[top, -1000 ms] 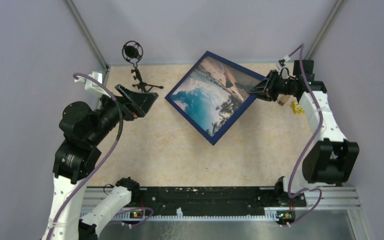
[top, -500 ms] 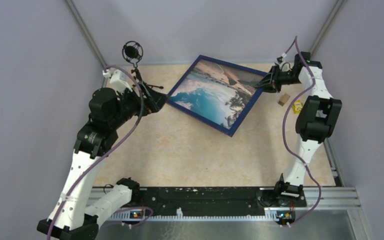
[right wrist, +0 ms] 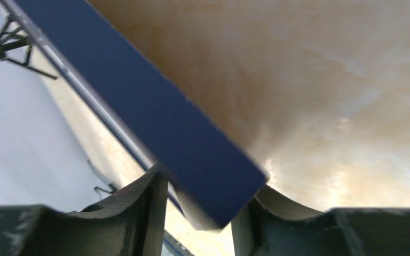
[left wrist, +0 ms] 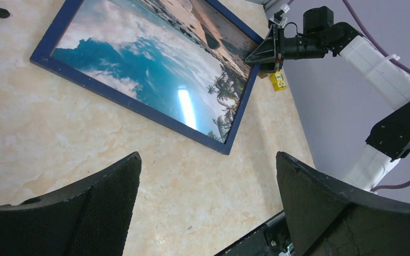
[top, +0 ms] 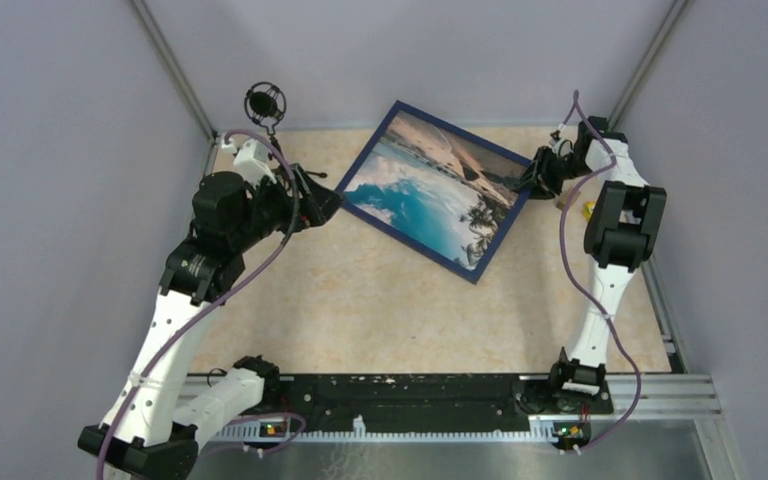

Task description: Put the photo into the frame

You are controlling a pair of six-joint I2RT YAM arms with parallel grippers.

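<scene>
A beach photo [top: 430,190] sits inside the dark blue frame [left wrist: 129,104], tilted up at twelve o'clock over the tan table [top: 360,300], the left gripper [left wrist: 207,160] gaping empty at ten o'clock, the right gripper [top: 533,180] straddling the frame's two o'clock corner, pinching or not I cannot tell.
</scene>
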